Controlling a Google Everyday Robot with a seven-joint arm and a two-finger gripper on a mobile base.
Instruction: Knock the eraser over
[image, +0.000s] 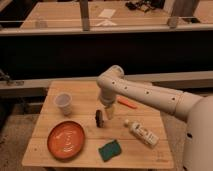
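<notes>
So the eraser (99, 118) is standing on end around the middle of the wooden table (150, 157), a small dark block that's still upright. The gripper (107, 113) hangs right beside it, pointing down at the tabletop, with its claw spread wide and nothing in it (can't tell if it's actually touching the eraser, they're that close). The white arm (150, 95) reaches in from the right edge of the view. Around it: a clear plastic cup (64, 103) at the back, an orange plate (66, 139) near the front, a green sponge (109, 149), a white bottle (142, 133) lying on its side, and an orange marker (127, 103) behind the gripper.
</notes>
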